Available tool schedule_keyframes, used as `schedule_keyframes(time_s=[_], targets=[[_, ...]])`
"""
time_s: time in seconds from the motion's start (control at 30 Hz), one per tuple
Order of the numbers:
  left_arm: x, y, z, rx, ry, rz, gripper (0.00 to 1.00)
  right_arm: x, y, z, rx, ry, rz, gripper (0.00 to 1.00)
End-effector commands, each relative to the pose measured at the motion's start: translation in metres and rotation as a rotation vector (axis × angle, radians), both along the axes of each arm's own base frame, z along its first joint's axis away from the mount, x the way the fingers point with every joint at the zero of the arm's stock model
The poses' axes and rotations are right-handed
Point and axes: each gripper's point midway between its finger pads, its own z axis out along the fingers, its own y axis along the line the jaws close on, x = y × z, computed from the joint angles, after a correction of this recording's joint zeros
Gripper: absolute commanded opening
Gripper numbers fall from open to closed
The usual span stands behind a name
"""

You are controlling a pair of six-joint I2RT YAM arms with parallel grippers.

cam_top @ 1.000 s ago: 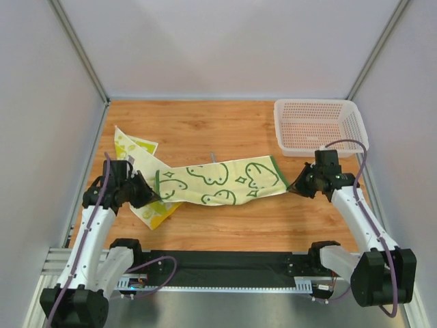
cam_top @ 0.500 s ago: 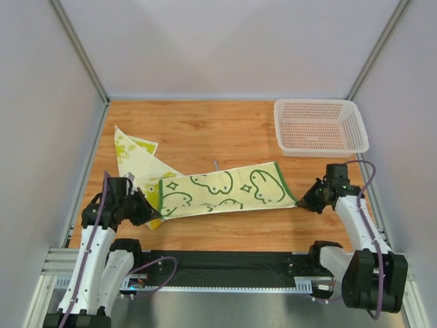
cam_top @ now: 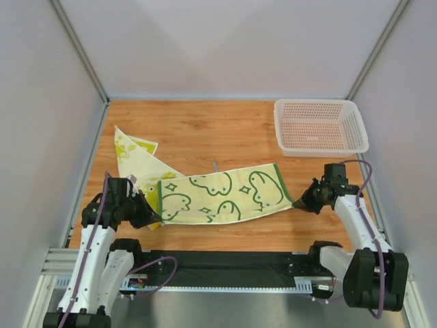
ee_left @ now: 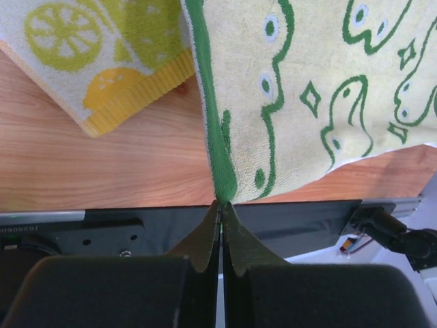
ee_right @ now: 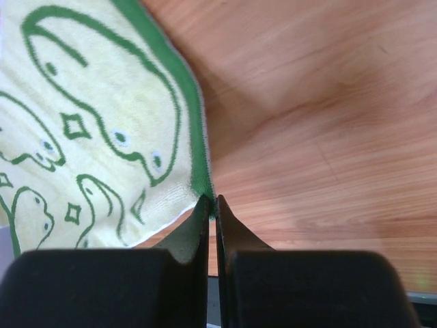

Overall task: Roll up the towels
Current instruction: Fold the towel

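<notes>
A cream-yellow towel (cam_top: 218, 195) with green blob outlines and a green border is stretched left to right across the near part of the table. My left gripper (cam_top: 156, 217) is shut on its near-left corner, the green hem (ee_left: 220, 157) pinched at the fingertips. My right gripper (cam_top: 295, 203) is shut on the near-right corner of the same towel (ee_right: 89, 137), gripping the green edge (ee_right: 199, 171). A second towel (cam_top: 136, 160), white with lemon prints and a yellow border (ee_left: 82, 55), lies partly under the left end of the first.
A white perforated basket (cam_top: 277, 123) stands at the back right corner. The black base rail (cam_top: 225, 263) runs along the table's near edge, just under both held corners. White walls close in the table on three sides.
Both grippers have drawn the yellow towel toward the near edge, and it now lies straighter and flatter. The lemon towel stayed put.
</notes>
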Motion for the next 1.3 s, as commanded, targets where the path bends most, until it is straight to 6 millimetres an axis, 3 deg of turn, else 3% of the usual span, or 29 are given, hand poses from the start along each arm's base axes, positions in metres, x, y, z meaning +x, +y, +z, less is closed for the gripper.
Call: schedule_keyframes(time_s=[0.0, 0.1, 0.2, 0.27, 0.57, 0.83, 1.0, 1.27], targets=[[0.006, -0.013, 0.021, -0.085, -0.034, -0.022, 0.00, 0.022, 0.008, 0.034, -0.027, -0.103, 0.069, 0.00], [0.010, -0.015, 0.031, -0.104, -0.044, -0.014, 0.01, 0.034, 0.011, 0.053, -0.075, -0.146, 0.098, 0.00], [0.017, -0.015, 0.035, -0.098, -0.026, -0.007, 0.01, 0.046, 0.010, 0.058, -0.089, -0.145, 0.106, 0.00], [0.021, -0.013, 0.033, -0.084, -0.004, -0.009, 0.00, 0.061, 0.011, 0.069, -0.088, -0.169, 0.112, 0.00], [0.059, -0.012, 0.013, -0.073, 0.079, -0.001, 0.00, 0.111, 0.028, 0.078, -0.064, -0.168, 0.132, 0.00], [0.088, 0.008, 0.006, -0.016, 0.106, 0.051, 0.00, 0.153, 0.030, 0.064, -0.089, -0.121, 0.128, 0.00], [0.101, 0.013, -0.011, -0.026, 0.141, 0.069, 0.00, 0.167, 0.033, 0.046, -0.084, -0.084, 0.125, 0.00], [0.122, 0.018, -0.019, -0.057, 0.172, 0.082, 0.00, 0.180, 0.033, 0.043, -0.098, -0.078, 0.117, 0.00]])
